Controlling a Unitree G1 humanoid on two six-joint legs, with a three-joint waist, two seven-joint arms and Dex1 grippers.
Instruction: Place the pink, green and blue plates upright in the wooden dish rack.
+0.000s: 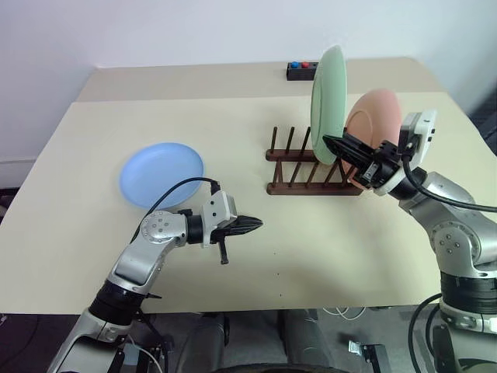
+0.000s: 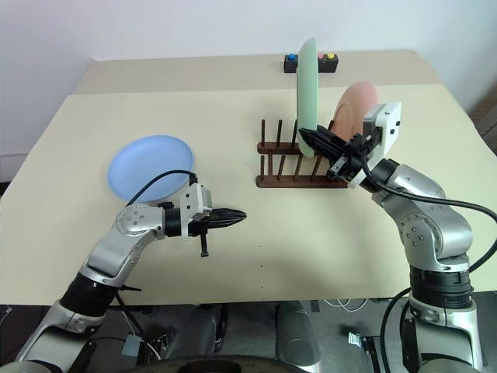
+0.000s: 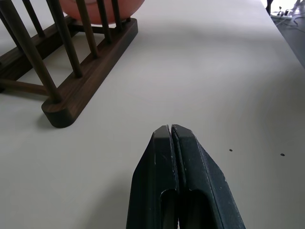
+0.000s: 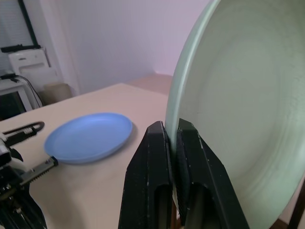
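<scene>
The right gripper (image 1: pixel 335 145) pinches the green plate (image 1: pixel 328 101) upright over the rack (image 1: pixel 299 167). The left gripper (image 1: pixel 252 225) is clenched empty.

A pale mint green plate (image 1: pixel 328 105), a salmon pink plate (image 1: pixel 375 124) and a light sky blue plate (image 1: pixel 161 174), all plain, with a dark brown wooden dish rack (image 1: pixel 311 166) on a cream table (image 1: pixel 326 249). A black box (image 1: pixel 300 71) carries red and blue buttons.
</scene>
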